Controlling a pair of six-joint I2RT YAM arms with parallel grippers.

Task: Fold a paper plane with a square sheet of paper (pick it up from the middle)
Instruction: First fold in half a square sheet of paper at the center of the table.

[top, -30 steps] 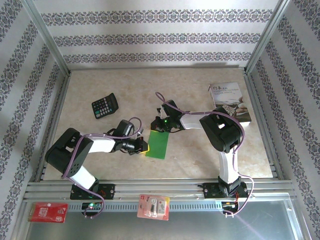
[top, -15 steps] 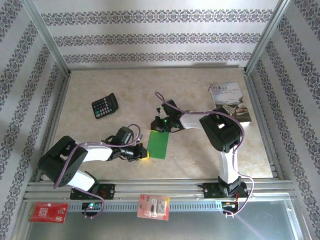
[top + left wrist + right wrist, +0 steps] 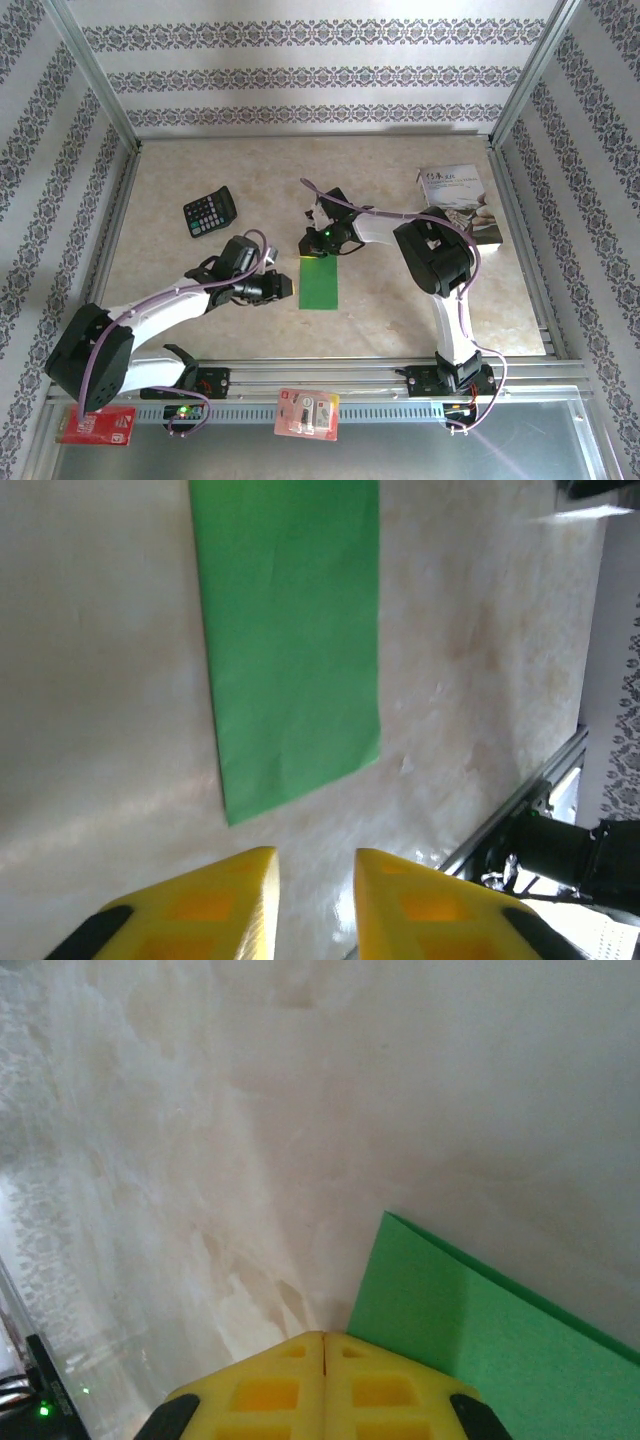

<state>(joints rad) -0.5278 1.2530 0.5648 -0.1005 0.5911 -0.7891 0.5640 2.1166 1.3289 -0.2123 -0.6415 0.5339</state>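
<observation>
Top external view gives us the folded square sheet of paper (image 3: 319, 284) as a narrow green rectangle lying flat on the table (image 3: 385, 315), between the two arms. Compared with a second ago, it now sits straighter, its long sides nearly square to the table's near edge, where before it leaned. The left arm has raised its gripper and stretched out, its elbow swung towards the near-left corner. The left gripper (image 3: 289, 289), which touched the sheet's near-left corner a second ago, now hovers just beside its left edge. The right gripper (image 3: 316, 253) has shifted slightly away from us and rests at the sheet's far edge.

On the left wrist view, we see the left gripper (image 3: 315, 880) parted, a gap between its yellow fingers (image 3: 225, 895), holding nothing, with the sheet (image 3: 290, 630) flat on the table just beyond the tips. On the right wrist view, the right gripper (image 3: 323, 1338) is clenched, its yellow pads pressed together, and the sheet (image 3: 480, 1330) runs up to the tips on one side. We cannot tell whether any paper is pinched between them.

Elsewhere, a black calculator (image 3: 210, 211) and a white booklet (image 3: 458, 200) lie well apart from the sheet. A red packet (image 3: 95, 423) and a blister card (image 3: 307, 413) rest on the metal ledge before the arm bases. The card holds small items we cannot make out.
</observation>
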